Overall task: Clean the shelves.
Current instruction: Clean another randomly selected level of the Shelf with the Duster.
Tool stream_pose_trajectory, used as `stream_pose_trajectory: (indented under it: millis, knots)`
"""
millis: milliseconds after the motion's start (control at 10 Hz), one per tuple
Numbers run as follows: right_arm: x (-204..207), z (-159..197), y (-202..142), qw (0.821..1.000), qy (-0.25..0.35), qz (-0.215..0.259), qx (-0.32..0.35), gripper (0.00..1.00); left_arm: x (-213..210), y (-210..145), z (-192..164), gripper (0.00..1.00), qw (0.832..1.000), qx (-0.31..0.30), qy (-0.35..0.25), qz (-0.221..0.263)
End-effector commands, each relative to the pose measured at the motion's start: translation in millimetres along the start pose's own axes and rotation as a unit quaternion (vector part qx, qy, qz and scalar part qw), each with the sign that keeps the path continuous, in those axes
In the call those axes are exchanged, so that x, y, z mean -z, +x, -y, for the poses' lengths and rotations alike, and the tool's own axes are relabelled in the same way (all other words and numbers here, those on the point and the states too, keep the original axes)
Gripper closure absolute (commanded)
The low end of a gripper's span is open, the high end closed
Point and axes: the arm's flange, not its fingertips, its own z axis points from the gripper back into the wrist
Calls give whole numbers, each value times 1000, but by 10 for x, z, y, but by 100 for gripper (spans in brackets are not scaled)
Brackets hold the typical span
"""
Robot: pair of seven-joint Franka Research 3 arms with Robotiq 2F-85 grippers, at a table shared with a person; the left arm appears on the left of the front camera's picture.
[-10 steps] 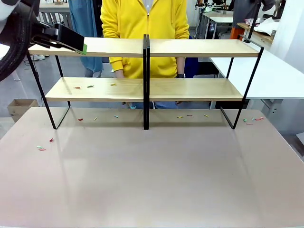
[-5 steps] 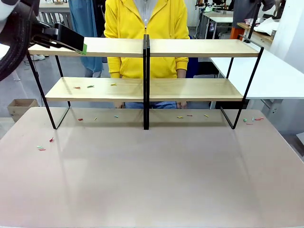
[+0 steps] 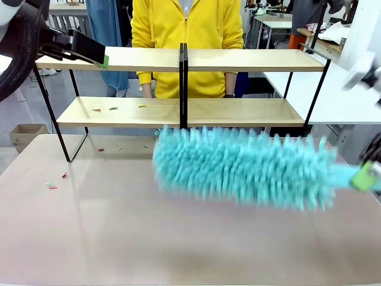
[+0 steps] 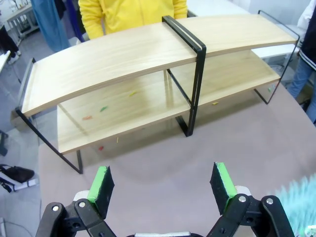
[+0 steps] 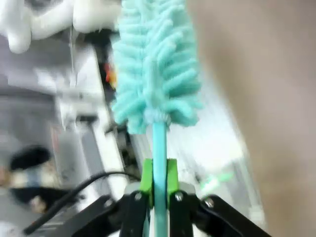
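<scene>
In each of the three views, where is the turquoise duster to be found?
Front view: duster across the middle, before the shelves.
Left wrist view: its fluff in the bottom right corner.
Right wrist view: upper middle, handle clamped in the right tool.
Shared landmark: the brown table under it.

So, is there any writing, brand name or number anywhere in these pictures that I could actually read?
None can be read: no words, labels, numbers or signs are legible on the shelves, the teal duster, the table, the robot's left hand or right hand. The right wrist view is too blurred to tell.
</scene>
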Motion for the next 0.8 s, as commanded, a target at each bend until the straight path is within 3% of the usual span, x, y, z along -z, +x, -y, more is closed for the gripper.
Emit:
stream_pose_trajectory:
  millis: [0,100,200,400,700]
  knots:
    - [-747,-366,-283,995,-68,-1,-77,88,-9,-23,-6,0,1000,0,2,1]
    - [0,0,0,1000,0,0,0,88,-9,-23,-6,0,1000,0,2,1]
    - [-82,-126,17,999,-16,-34,-24,88,-9,-23,-6,0,1000,0,2,1]
    - [279,-52,419,989,-42,-139,-21,88,-9,-23,-6,0,1000,0,2,1]
    - [859,199,1075,988,-72,-133,-8,88,-9,-23,-6,0,1000,0,2,1]
